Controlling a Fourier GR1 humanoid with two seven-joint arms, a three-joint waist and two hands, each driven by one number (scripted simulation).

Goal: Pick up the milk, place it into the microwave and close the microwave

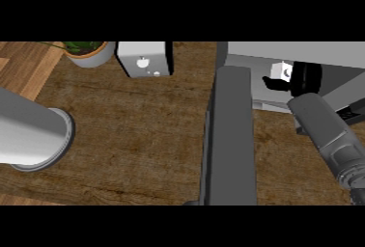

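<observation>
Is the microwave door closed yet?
No: the microwave door stands swung open, edge-on to the view, beside the right hand, whose fingers curl round the milk.

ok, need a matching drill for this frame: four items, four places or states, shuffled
1 milk
2 microwave door
3 potted plant
4 right robot hand

a top left of the view
b curled round the milk
c dark grey, swung open
d white, held just right of the door

Pairs: 1-d, 2-c, 3-a, 4-b
</observation>
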